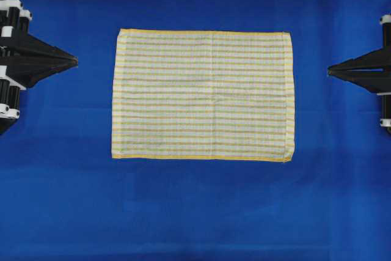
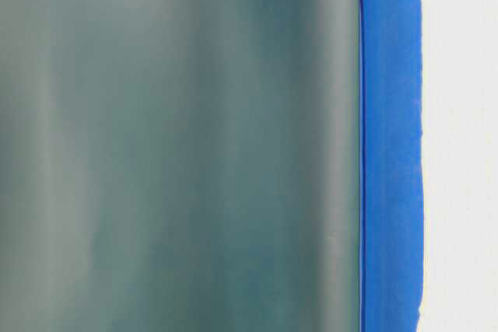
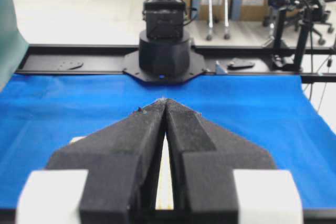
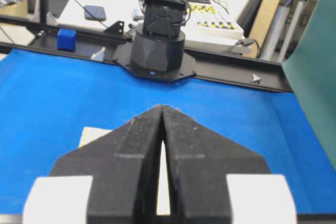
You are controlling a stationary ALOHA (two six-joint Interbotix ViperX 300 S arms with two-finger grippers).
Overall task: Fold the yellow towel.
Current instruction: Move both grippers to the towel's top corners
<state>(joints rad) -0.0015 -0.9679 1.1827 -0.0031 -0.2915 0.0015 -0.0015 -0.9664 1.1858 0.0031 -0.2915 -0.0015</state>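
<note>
The yellow towel (image 1: 203, 95) lies spread flat and unfolded in the middle of the blue cloth surface (image 1: 195, 212), white with fine yellow stripes and yellow hems. My left gripper (image 1: 76, 61) hovers off its left edge, shut and holding nothing, tips pointing at the towel. My right gripper (image 1: 329, 71) sits off the right edge, also shut and empty. In the left wrist view the gripper (image 3: 165, 100) has its tips touching, and a strip of towel (image 3: 165, 182) shows in the slot behind them. The right wrist view shows the same with the gripper (image 4: 162, 107) and a towel corner (image 4: 93, 135).
Each wrist view looks across the blue surface to the opposite arm's black base (image 3: 164, 51) (image 4: 157, 51) on a black rail. A grey-green curtain (image 2: 179, 145) fills most of the table-level view, with a blue strip (image 2: 391, 145) beside it.
</note>
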